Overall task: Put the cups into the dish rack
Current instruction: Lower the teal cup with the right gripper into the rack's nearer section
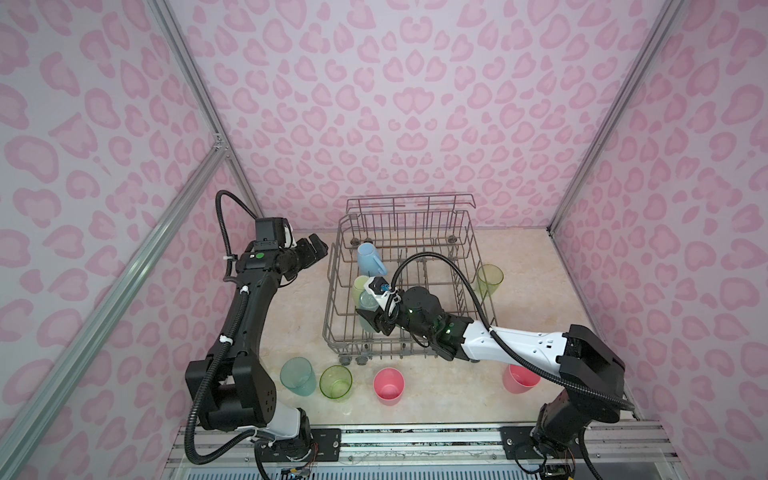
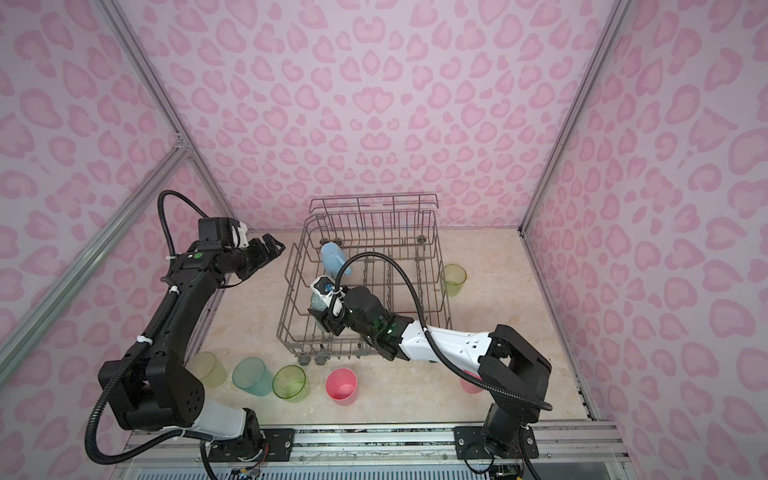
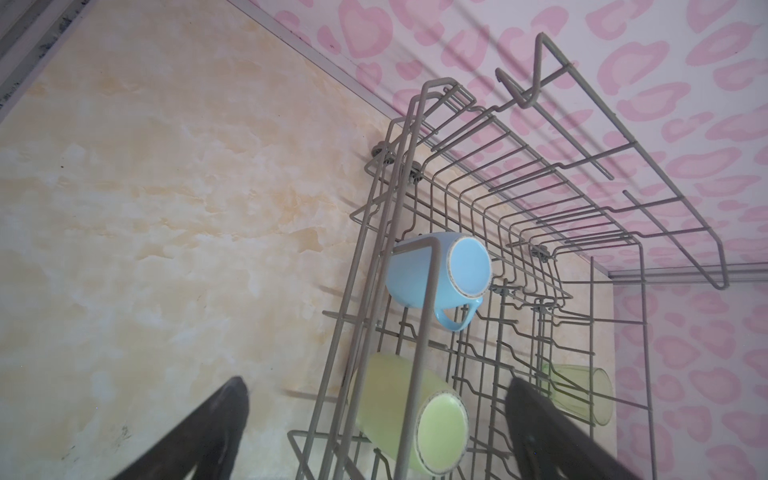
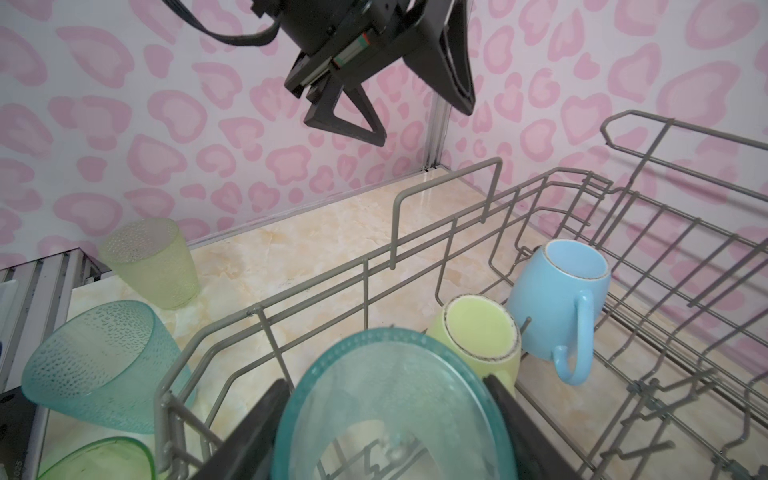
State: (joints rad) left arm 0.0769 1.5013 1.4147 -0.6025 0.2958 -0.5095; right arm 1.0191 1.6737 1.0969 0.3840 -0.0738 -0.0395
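Teal translucent plastic, the cup (image 4: pixel 390 399) is pinched across its sides by the right hand (image 4: pixel 380 415), apparently base up. It sits inside the dish rack (image 1: pixel 411 232), just left of centre in both top views, beside the pale-yellow mug (image 4: pixel 478 332) and the light-blue mug (image 4: pixel 557 299). It looks light, thin-walled and slick, so a gentle hold across the wall should suit it. The left hand (image 1: pixel 319 247) hovers left of the rack, fingers spread and empty. More cups wait on the bench (image 1: pixel 436 399).

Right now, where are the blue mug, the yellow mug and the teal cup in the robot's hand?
blue mug (image 4: pixel 540 307): right wrist view, on its side wall.
yellow mug (image 4: pixel 478 328): right wrist view, on its upturned base.
held teal cup (image 4: pixel 390 407): right wrist view, on the round end facing the camera.
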